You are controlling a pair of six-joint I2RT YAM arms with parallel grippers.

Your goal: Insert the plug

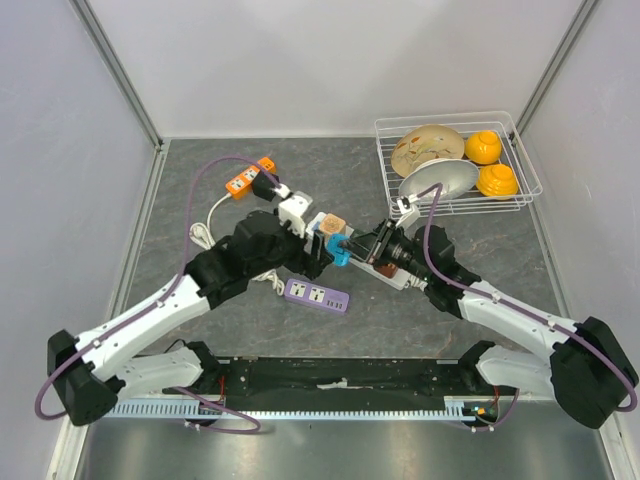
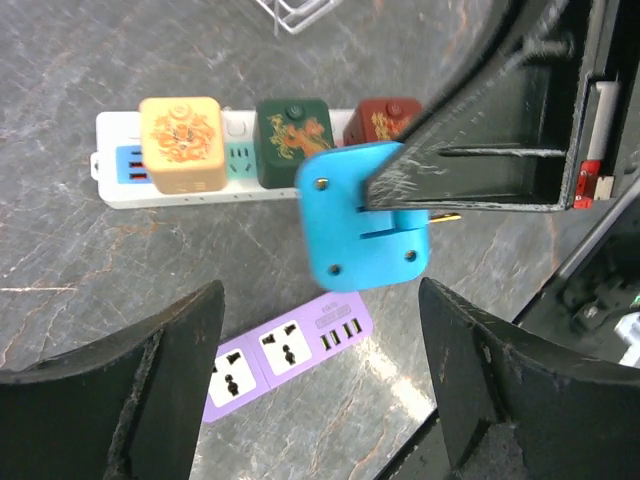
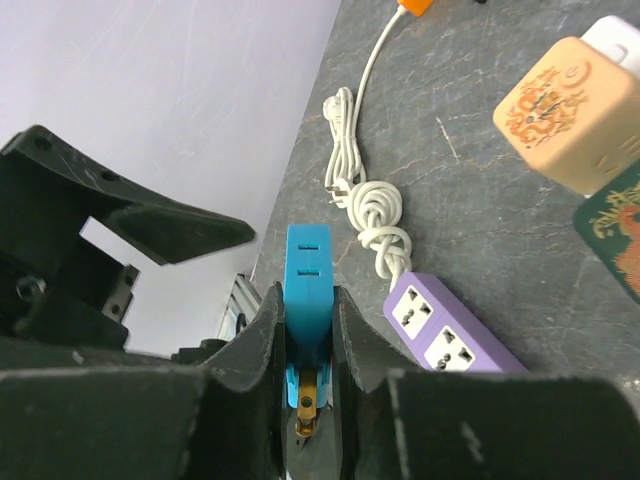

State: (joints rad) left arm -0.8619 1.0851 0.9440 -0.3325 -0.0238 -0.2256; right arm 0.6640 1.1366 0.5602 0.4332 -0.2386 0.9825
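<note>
Right gripper [image 3: 308, 300] is pinching the blue plug [image 3: 308, 262] at the bottom centre of its wrist view, with a brass prong showing between the fingers. Left gripper [image 2: 322, 290] is spread wide and holding nothing (its fingers sit in the lower corners of its view). In that view the plug is mid-frame, between the white strip [image 2: 110, 170] above and the purple strip [image 2: 290, 355] below.
</note>
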